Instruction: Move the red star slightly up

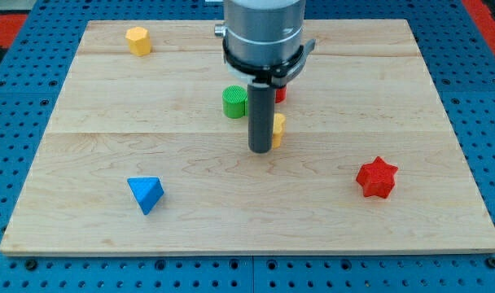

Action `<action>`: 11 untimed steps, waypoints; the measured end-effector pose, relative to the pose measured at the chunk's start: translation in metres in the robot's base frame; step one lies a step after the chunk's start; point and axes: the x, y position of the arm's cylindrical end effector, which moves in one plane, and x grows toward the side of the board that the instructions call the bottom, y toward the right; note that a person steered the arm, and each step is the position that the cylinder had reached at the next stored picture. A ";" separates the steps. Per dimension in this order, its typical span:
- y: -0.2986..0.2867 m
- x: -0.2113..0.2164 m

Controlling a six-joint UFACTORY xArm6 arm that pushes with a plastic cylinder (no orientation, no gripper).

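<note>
A pale wooden bench [394,98] fills most of the view, set on a blue pegboard [19,268] whose rows of holes show around every edge. From the view's top the grey cylindrical arm body [264,32] comes down over the middle of the bench and ends in the straight dark rod; my tip [260,150] rests near the centre of the bench. There are no jaws on this arm, so nothing is held wide, narrow or clamped. The red star [376,177] lies toward the view's lower right, well apart from my tip, with open wood between them and above it. The blue block [146,194], wedge-like in shape, sits toward the lower left, far from the star. The green cylinder [234,102] stands just left of the rod. The yellow hexagonal block [137,40] sits near the upper left corner. A yellow block [278,129], mostly hidden, peeks out just beside the rod's right edge near my tip, and a red block [281,92], its shape unclear, shows behind the rod
</note>
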 end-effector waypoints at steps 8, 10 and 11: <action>0.123 0.104; 0.141 0.052; 0.141 0.034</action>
